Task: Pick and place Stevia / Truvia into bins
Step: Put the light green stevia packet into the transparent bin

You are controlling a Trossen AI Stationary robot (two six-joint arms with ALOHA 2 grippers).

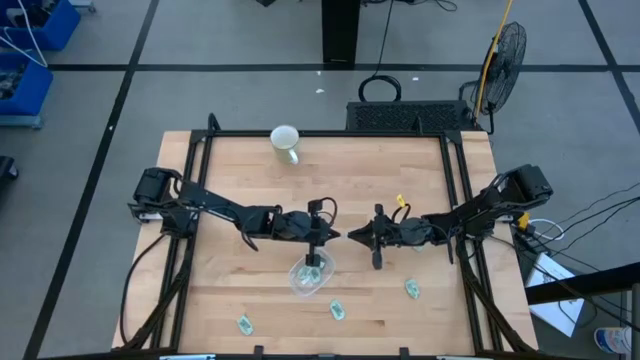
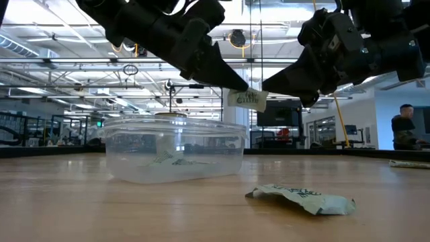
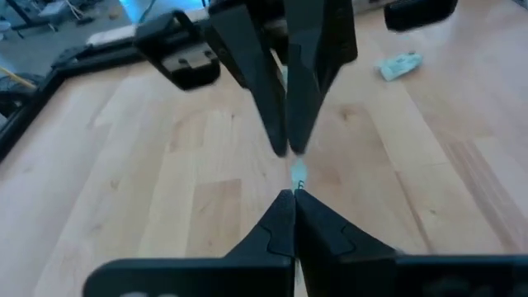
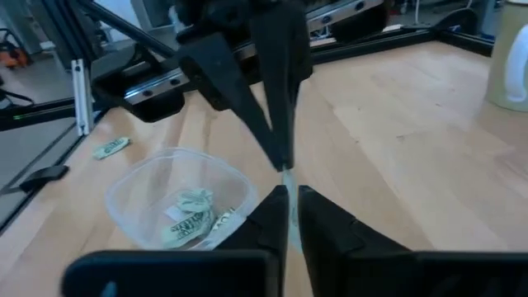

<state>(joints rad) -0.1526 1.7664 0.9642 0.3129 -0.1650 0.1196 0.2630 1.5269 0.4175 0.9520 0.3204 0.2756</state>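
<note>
Two hands meet tip to tip above the middle of the tabletop (image 1: 230,180), sharing one sachet (image 2: 246,99) between them. In the low view that packet hangs in the air just beside the bowl's (image 2: 173,149) rim, higher than the rim, with both sets of dark fingers reaching it from opposite sides. The left hand (image 1: 343,236) reaches in from the left, fingers pressed together on the sachet; in its wrist view only a sliver of pale paper shows between the two pairs of tips. The right hand (image 1: 352,237) comes from the right and is starting to let go of the same packet, its slightly parted tips around the paper's edge in the right wrist view.

The clear bowl sits on the wood just in front of the hands, toward the front edge, and holds a few crumpled sachets (image 4: 191,213) on its bottom. Three more sachets lie loose near the front: one at front left (image 1: 244,324), one just beside the bowl (image 1: 338,311), one farther right (image 1: 412,289). A white mug (image 1: 286,142) stands well apart near the back edge.
</note>
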